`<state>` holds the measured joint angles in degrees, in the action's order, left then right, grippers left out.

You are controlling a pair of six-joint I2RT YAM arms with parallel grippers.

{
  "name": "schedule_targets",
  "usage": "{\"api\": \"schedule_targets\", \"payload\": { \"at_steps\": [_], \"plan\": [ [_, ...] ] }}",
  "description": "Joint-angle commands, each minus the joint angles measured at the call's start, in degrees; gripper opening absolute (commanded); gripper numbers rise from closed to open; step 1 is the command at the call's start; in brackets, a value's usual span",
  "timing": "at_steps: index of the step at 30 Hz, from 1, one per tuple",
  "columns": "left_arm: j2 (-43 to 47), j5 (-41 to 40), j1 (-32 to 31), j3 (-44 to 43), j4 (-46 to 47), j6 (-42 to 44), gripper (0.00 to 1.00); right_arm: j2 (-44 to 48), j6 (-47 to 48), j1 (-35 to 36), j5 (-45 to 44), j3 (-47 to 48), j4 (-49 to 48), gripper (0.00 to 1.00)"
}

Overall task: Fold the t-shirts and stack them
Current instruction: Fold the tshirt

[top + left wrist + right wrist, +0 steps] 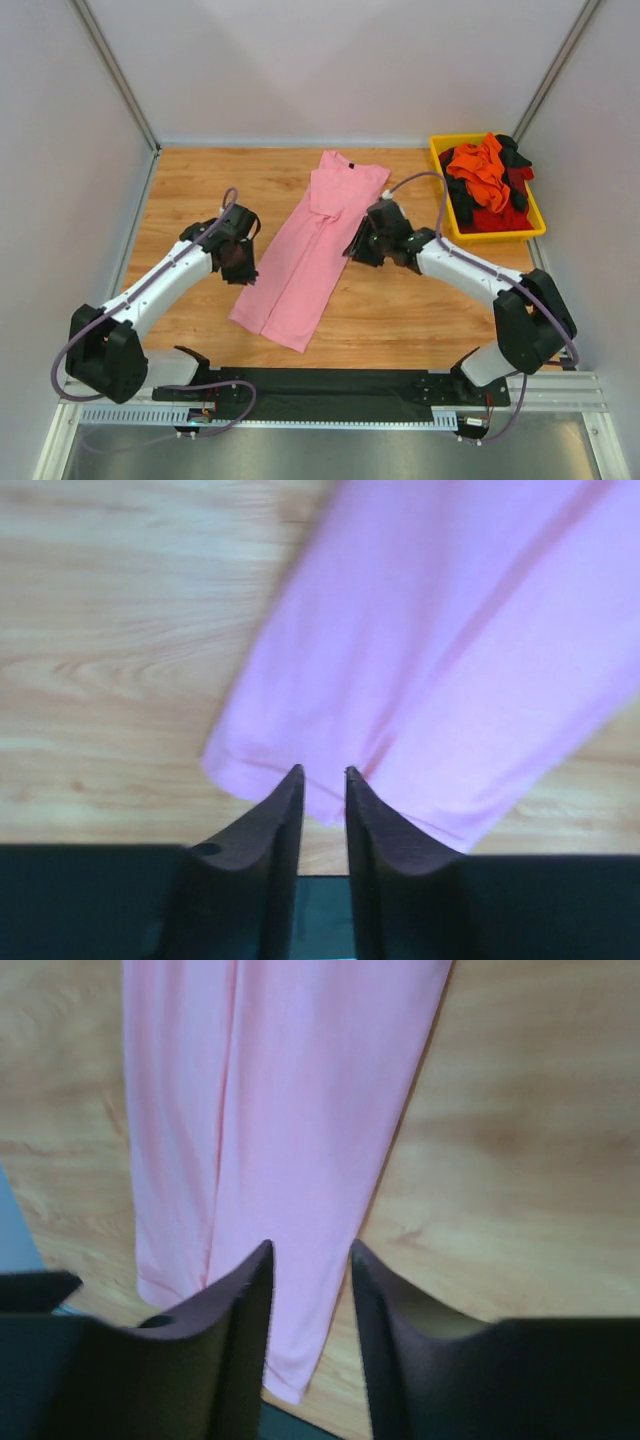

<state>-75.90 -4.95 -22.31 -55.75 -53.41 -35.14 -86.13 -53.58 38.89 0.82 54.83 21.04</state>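
Pink t-shirt point(305, 255) lies between left tool point(323, 772) and right tool point(311, 1246), seemingly ungripped.

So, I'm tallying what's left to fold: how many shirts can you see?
4, by colour: pink shirt flat on the table; orange shirt, red shirt and black shirt heaped in the bin, far right. More may be buried there.

A: What do the arms look like?
B: The left arm point(165, 280) and right arm point(465, 268) wear white shells with blocky black joints. A greyish-purple cable point(418, 175) loops along each.
A: And the fingers point(280, 830)?
B: Dark, smooth, tapering to narrow tips. The base plate point(330, 385) is black.
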Motion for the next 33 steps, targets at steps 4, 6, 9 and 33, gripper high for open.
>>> {"api": "schedule_targets", "payload": {
  "at_steps": [4,6,9,33],
  "plan": [
    [1.9,9.7,-14.1,2.8,8.8,1.8,0.19,-6.2,9.6,-13.0,11.0,11.8,-11.3,0.14],
    [-1.5,11.4,-16.3,4.9,11.7,1.1,0.15,-11.9,11.8,-15.6,14.1,14.8,-14.7,0.10],
    [-6.5,10.1,-19.9,6.6,13.6,0.4,0.11,-19.6,13.2,-18.0,20.2,20.4,-20.5,0.07],
    [-21.0,2.9,-39.4,1.9,11.4,-13.1,0.08,-60.1,16.6,-32.4,24.2,64.0,-5.5,0.12]
  ]
}}
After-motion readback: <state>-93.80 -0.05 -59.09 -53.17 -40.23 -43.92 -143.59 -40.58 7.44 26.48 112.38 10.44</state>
